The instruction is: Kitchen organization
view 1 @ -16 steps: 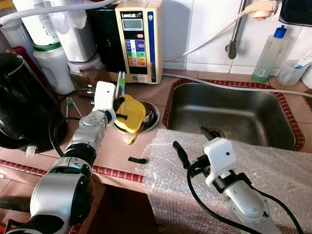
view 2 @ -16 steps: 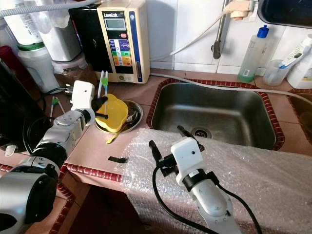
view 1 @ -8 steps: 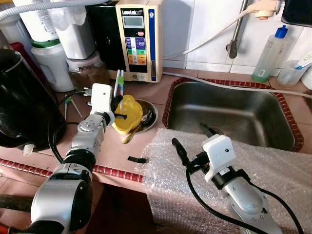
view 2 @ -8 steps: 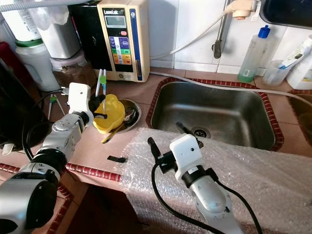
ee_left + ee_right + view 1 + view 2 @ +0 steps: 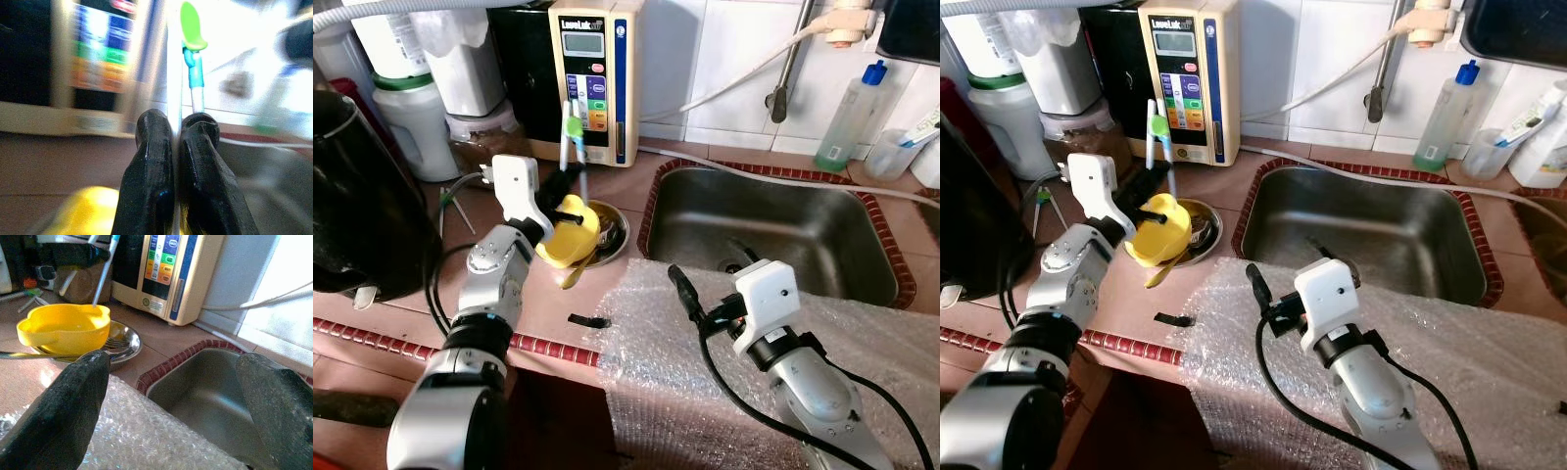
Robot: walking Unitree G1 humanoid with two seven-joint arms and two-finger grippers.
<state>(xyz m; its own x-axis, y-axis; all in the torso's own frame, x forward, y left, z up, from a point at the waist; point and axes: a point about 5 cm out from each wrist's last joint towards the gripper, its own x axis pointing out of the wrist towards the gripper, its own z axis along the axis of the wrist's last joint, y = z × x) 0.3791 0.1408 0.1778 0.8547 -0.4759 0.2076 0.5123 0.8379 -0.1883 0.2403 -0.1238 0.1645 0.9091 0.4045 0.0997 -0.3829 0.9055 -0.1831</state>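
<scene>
Near, the right end effector [image 5: 707,284] hovers spread over bubble wrap [image 5: 862,343]; farther left, the left end effector [image 5: 560,192] pinches training chopsticks [image 5: 570,132] above the yellow bowl [image 5: 570,225], a thin grip that could slip.

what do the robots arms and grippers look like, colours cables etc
Both arms are silver metal with black joint rings, each ending in a white boxy wrist housing. The left gripper and right gripper each have two long black fingers. Black cables loop beside both forearms.
</scene>
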